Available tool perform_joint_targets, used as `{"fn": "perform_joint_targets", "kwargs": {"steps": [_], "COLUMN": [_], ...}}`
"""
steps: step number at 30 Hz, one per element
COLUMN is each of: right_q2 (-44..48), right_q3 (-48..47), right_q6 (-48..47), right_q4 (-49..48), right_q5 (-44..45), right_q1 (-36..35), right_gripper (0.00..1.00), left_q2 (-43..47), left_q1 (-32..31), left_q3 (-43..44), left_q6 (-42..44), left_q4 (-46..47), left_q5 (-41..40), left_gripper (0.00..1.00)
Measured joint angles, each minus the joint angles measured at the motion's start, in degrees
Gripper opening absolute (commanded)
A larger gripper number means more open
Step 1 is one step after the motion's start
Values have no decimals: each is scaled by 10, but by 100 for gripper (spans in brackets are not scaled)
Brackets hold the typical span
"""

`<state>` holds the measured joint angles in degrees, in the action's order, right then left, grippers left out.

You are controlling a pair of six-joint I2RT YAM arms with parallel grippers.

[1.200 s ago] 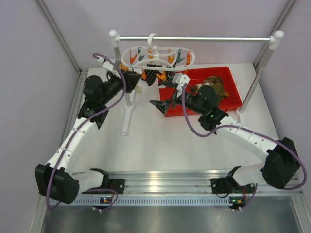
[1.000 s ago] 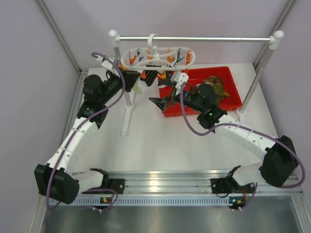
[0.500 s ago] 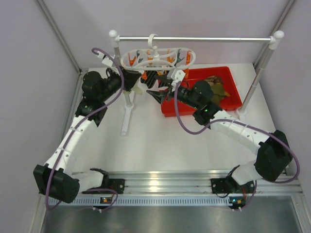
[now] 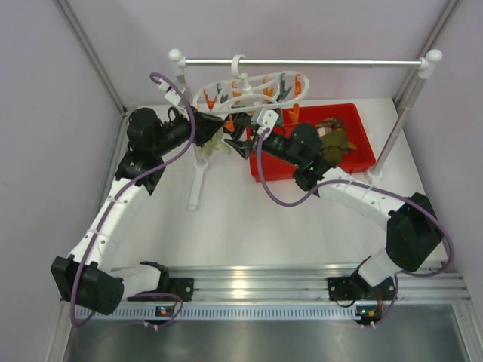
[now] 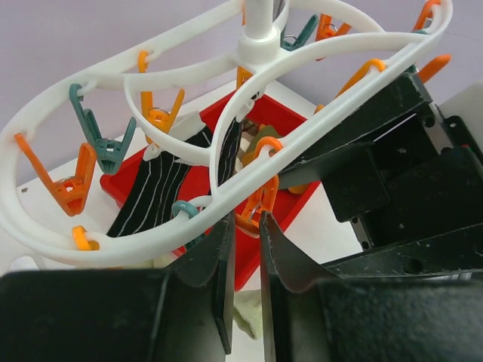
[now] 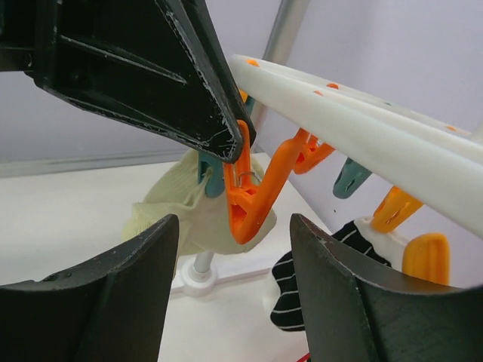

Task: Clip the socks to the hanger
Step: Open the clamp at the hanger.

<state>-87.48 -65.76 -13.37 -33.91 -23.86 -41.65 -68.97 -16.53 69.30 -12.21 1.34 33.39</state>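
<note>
White desk, lilac walls, hanger hooked on the rail. My left end effector is down to a slit and looks pinched on an orange clip under the ring. My right end effector is wide and empty, with that clip dead ahead between its fingers, slanting upward. Left's nearer, but I reckon right's job is closing on that clip.

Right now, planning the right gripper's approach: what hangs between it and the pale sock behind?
An orange clip hanging from the hanger sits between the open right gripper and the pale sock; the right wrist view shows it.
</note>
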Motion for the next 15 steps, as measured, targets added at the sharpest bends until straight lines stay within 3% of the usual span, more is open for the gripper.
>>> {"fn": "perform_joint_targets", "kwargs": {"steps": [8,15], "right_q2": [-21,-23], "right_q3": [-26,-45], "right_q6": [10,26], "right_q4": [1,5], "right_q5": [-9,-44], "right_q1": [9,10], "right_gripper": [57,42], "left_q2": [0,0], "left_q1": [0,2], "left_q3": [1,4], "left_q6": [14,18], "left_q4": [-10,-16], "left_q5": [14,25], "left_gripper": [0,0]}}
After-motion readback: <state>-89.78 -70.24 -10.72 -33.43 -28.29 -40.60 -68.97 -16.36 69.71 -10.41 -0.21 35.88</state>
